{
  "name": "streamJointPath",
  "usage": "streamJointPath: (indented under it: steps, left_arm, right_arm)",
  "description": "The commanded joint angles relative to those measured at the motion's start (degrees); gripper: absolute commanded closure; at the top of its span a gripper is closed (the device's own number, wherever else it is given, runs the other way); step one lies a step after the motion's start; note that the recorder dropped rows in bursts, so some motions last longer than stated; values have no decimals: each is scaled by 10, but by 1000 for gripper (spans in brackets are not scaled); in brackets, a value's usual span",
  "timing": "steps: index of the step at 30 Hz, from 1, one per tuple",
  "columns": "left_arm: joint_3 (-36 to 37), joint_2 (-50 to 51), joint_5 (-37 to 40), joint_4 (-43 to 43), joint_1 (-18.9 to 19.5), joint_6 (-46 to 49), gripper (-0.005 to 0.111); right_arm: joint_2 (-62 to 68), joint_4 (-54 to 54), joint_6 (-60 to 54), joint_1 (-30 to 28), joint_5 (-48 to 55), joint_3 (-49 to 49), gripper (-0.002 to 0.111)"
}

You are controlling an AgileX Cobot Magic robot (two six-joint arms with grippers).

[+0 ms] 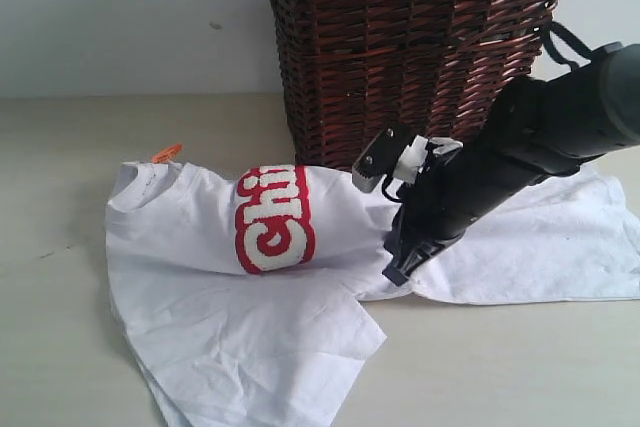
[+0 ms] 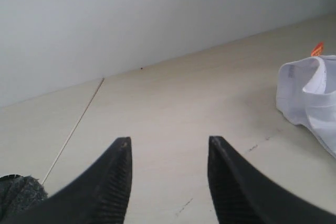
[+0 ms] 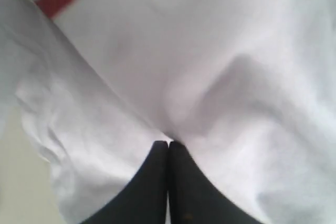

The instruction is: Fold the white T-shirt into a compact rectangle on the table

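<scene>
The white T-shirt (image 1: 230, 337) lies rumpled across the table (image 1: 50, 347), its red lettered strip (image 1: 275, 219) bulging up at the middle and a small orange thing just behind its left end. My right gripper (image 1: 397, 269) comes down from the right onto the shirt's middle. In the right wrist view the right gripper (image 3: 168, 142) is shut, with white T-shirt (image 3: 220, 77) cloth puckered into its tips. My left gripper (image 2: 168, 145) is open over bare table (image 2: 173, 103), with the shirt's collar (image 2: 310, 93) off to one side. The exterior view does not show it.
A dark brown wicker basket (image 1: 410, 47) stands right behind the shirt, close to my right arm. A pale wall (image 1: 120, 17) runs along the table's back edge. Bare table shows left of the shirt and in front at the right (image 1: 500, 367).
</scene>
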Motion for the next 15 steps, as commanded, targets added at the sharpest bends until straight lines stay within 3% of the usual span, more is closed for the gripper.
streamJointPath:
  steps: [1, 7, 15]
  left_arm:
    - [1, -2, -1, -5, 1, 1, 62]
    - [1, -2, -1, -5, 1, 1, 62]
    - [1, -2, -1, -5, 1, 1, 62]
  right_arm:
    - [-29, 182, -162, -2, 61, 2, 108]
    - [-16, 306, -353, 7, 311, 2, 108]
    - [37, 310, -391, 105, 215, 0, 108]
